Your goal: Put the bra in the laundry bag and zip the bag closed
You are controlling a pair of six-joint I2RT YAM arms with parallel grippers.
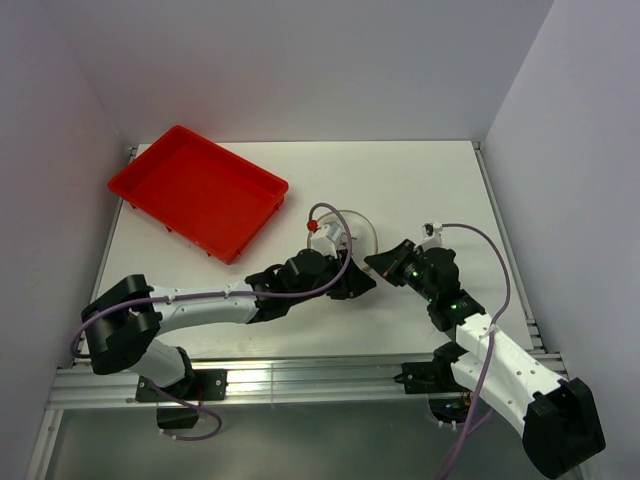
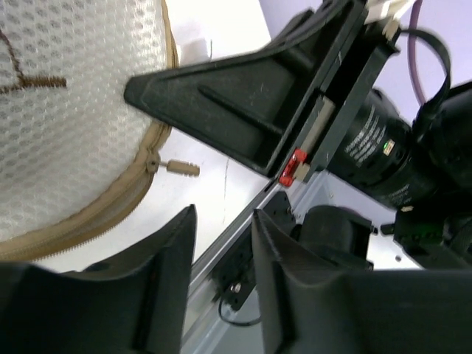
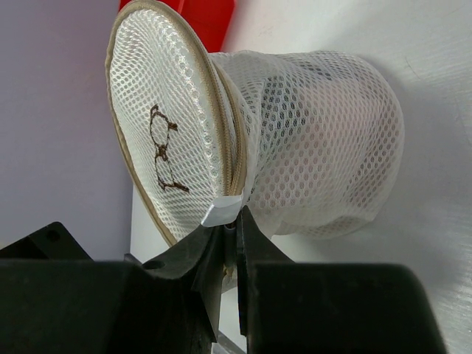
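The laundry bag [image 3: 317,140], a round white mesh pouch, stands upright with its flat face and glasses mark [image 3: 164,151] turned up. My right gripper [image 3: 236,221] is shut on the white tab [image 3: 221,212] at the bag's zippered rim. My left gripper [image 2: 225,214] is open and empty, just below the tan zipper pull [image 2: 177,167] on the bag's rim [image 2: 110,199]. From above, both grippers [image 1: 360,280] [image 1: 380,262] meet at the bag's near side [image 1: 352,228]. The bra is not plainly visible; only dim shadows show through the mesh.
A red plastic tray [image 1: 200,190] stands at the back left of the white table [image 1: 440,190]. The right gripper's finger [image 2: 221,96] lies close beside my left fingers. The table's front rail [image 1: 300,375] runs just behind the arms.
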